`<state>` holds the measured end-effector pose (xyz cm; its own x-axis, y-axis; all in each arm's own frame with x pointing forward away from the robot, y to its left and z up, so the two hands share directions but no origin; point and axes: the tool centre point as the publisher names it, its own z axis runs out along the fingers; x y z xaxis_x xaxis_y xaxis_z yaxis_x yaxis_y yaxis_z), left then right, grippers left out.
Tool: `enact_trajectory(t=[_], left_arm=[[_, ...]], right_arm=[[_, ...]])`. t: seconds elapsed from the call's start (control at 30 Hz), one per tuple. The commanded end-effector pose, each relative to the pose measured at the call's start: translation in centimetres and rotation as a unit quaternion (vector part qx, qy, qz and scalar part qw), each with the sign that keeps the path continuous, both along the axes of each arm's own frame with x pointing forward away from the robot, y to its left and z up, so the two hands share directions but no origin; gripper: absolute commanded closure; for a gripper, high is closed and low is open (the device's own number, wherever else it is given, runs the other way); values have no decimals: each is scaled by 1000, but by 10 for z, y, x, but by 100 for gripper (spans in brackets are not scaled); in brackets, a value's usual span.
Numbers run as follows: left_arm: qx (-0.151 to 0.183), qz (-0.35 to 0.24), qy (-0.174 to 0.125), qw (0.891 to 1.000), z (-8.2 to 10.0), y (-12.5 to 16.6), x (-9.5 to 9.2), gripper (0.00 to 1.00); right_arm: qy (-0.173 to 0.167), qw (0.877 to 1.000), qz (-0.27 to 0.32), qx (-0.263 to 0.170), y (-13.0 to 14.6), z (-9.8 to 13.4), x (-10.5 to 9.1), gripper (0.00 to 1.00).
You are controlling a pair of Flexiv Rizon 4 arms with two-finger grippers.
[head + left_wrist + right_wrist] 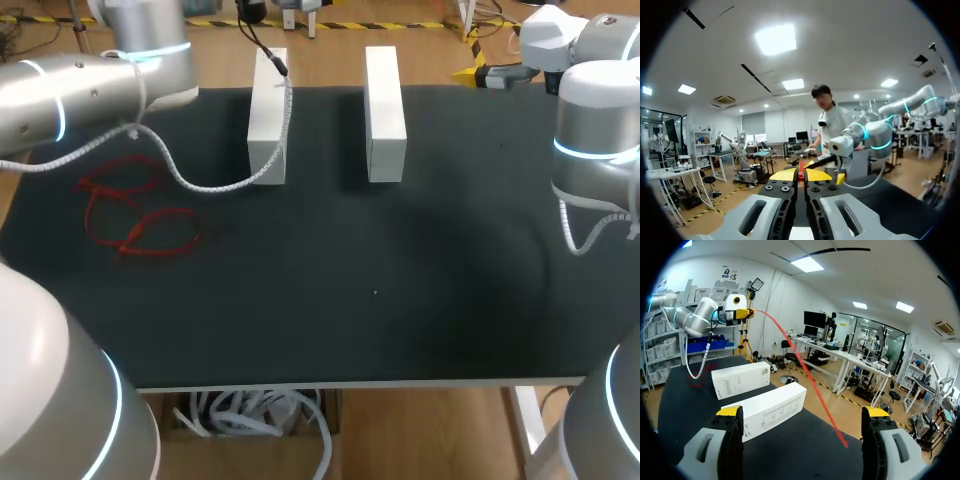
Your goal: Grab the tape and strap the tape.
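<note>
1. Tape point(809, 376), one long red strip, is held up in the air past the far edge of the counter point(400, 280). One end is pinched in the left tool point(801, 175), and the rest arcs down toward the right arm.
2. The left tool's yellow tips are pressed together on that end of the tape. I judge the grip is high and firm so the strip hangs free and stretched, not trailing over the counter.
3. The right tool point(802, 412) is spread wide and has hold of nothing. The loose end of the tape hangs in the gap between its fingers without touching either one. It looks placed to catch that end, so the strip would then be held at both ends for strapping.
4. Two white boxes point(268, 120) point(384, 100) lie side by side with a gap between them at the far side of the counter. They are probably what the tape is meant to go round or across. The gap would give the strip room to pass.
5. A heap of red strips point(135, 215) lies on the counter at the left, well apart from the boxes. It sits near the left arm, likely as the supply to draw from.
6. The grab looks done. The strapping is not yet begun.
</note>
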<state>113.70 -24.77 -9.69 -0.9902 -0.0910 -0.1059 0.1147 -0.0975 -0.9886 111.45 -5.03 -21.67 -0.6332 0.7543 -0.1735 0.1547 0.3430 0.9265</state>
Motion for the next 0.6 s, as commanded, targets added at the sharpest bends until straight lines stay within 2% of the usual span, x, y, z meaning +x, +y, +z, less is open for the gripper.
enact_trajectory(t=[0.03,0.17,0.3,0.6], left_arm=[[-13,49,-13,999,5,-3,-4,100],[-15,-22,-58,998,7,-8,-4,100],[-8,-58,-63,996,5,-9,-2,100],[-9,-72,-65,995,6,-10,-1,100]], right_arm=[[0,1000,0,0,0,0,0,0],[0,1000,0,0,0,0,0,0],[0,1000,0,0,0,0,0,0],[0,1000,0,0,0,0,0,0]])
